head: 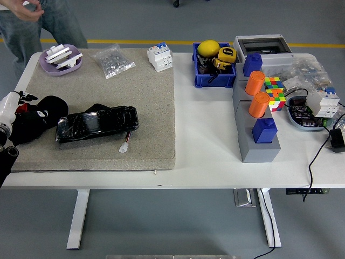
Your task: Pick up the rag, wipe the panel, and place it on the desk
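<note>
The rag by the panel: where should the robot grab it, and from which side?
Probably the bunched top of the rag, coming from above and the left, where the left hand already is. It lies crumpled on the mat, so its folds offer something to pinch, and the panel blocks its right side.

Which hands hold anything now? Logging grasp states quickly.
Left hand: at the black rag by the mat's left edge; grip cannot be told.
Right hand: not in view.

On the tabletop (205,135) before me: two orange cylinders (255,82), two blue blocks (264,130), one black panel (97,124), one colourful cube (273,86), one purple dish (60,63), one blue bin (214,75).
</note>
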You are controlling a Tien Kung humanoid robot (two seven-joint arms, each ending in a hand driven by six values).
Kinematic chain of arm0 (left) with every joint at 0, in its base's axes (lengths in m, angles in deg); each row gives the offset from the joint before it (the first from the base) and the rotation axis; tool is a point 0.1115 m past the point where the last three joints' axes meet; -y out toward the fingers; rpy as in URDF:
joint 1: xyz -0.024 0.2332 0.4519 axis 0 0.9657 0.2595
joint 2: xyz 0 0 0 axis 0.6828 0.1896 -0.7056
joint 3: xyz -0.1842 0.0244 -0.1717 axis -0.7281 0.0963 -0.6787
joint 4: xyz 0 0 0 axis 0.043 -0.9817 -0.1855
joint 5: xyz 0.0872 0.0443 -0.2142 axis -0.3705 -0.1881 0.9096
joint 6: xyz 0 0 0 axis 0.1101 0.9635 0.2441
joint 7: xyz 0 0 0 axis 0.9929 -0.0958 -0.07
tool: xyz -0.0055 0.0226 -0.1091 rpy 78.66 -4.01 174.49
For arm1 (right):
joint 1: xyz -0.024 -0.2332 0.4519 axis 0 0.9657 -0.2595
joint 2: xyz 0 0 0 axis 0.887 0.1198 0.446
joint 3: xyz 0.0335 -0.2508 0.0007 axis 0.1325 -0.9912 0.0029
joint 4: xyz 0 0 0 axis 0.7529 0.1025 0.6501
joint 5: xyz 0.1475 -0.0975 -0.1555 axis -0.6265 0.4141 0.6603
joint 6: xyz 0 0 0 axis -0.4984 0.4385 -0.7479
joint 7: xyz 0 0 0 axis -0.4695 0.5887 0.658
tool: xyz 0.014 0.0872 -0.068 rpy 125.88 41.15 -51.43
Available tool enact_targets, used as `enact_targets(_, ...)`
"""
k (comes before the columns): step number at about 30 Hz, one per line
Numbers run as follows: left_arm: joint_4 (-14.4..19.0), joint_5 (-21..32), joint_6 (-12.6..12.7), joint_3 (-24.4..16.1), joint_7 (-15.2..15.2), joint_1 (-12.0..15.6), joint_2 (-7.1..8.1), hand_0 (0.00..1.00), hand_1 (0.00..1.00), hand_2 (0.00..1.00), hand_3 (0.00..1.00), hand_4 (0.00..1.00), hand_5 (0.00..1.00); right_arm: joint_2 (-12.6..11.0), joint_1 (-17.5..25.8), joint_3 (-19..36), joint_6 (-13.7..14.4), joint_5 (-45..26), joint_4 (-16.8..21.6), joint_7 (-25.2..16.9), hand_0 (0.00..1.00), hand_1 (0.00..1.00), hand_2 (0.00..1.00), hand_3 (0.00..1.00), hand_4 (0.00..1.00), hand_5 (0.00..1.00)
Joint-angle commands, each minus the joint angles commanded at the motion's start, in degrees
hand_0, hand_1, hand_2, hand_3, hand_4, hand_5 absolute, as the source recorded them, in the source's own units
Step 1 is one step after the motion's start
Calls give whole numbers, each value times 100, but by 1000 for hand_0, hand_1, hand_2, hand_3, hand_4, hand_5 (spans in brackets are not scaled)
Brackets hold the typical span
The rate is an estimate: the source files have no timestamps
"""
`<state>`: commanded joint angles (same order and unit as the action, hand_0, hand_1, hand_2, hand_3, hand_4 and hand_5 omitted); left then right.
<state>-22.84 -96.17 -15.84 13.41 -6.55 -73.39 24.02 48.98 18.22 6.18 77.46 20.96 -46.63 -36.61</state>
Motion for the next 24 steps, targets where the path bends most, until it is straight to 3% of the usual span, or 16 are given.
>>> enact_targets(4,-198,42,6,135,14,-72,-22,919,834,793,663,897,311,3,-3,9,2,13,2,3,748,282,644,612,998,547)
enact_targets(11,-260,-3,49,351,-25,-89,-65,903,823,785,665,895,308,4,12,98,11,85,5,2,748,281,644,611,998,548)
enact_targets(16,-368,-15,262,547,-113,-157,-64,903,823,785,665,895,308,2,7,266,23,259,44,-14,748,281,644,611,998,548)
enact_targets(17,-363,-42,334,546,-125,-166,-72,453,721,763,597,797,162,2,5,312,27,305,52,-19,747,282,644,610,998,548)
enact_targets(22,-415,-61,418,607,-225,-230,-66,453,721,763,597,797,162,0,-10,404,32,385,62,-29,747,282,644,610,998,548)
enact_targets(23,-421,-69,435,612,-229,-235,-64,374,516,656,574,518,2,0,-11,417,32,397,63,-30,747,282,644,610,998,547)
enact_targets(24,-419,-96,453,609,-243,-235,-64,374,516,656,574,518,2,2,-11,436,32,406,61,-31,747,282,644,610,998,547)
